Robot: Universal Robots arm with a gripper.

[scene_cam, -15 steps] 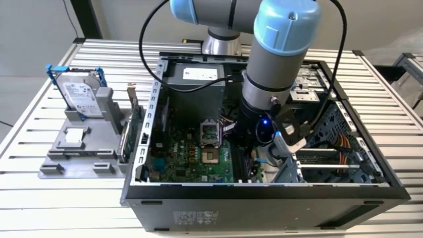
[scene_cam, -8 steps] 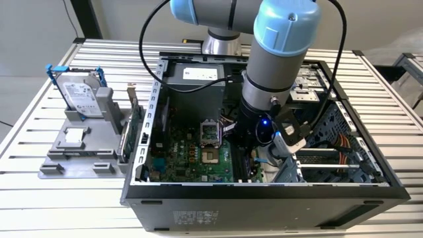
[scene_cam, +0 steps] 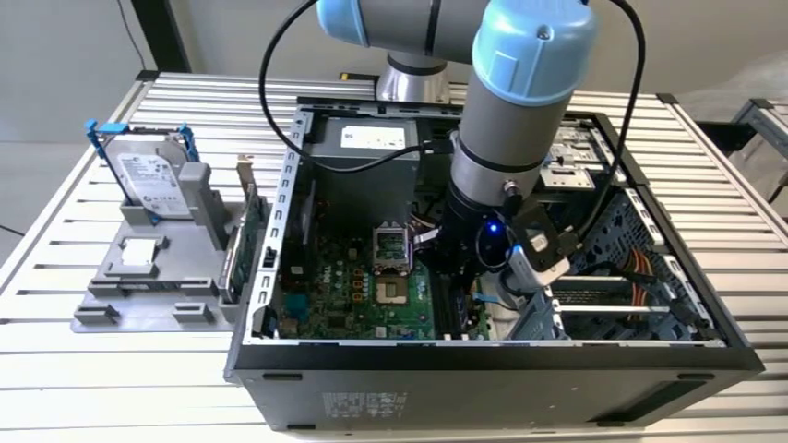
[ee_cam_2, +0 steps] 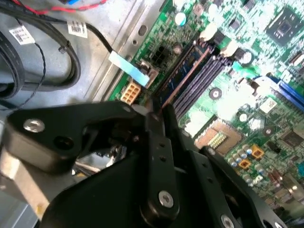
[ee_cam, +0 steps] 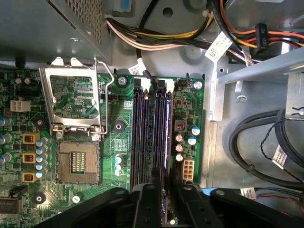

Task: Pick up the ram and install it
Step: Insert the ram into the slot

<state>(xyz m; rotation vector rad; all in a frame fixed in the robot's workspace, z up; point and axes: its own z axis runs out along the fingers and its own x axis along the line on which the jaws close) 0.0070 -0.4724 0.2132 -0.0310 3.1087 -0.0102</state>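
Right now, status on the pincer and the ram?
Pincer down inside the case, over the memory slots. Ram edge-on in a slot, at the fingertips. Cables beside, clear.

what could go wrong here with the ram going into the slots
1. The ram stands in the outermost of several closely packed memory slots; a slight tilt could seat one end only, or jam it.
2. The pincer sits near the stick's middle, so pressing there alone might rock it.
3. A cable bundle runs just past the slots' far end and might snag the arm.
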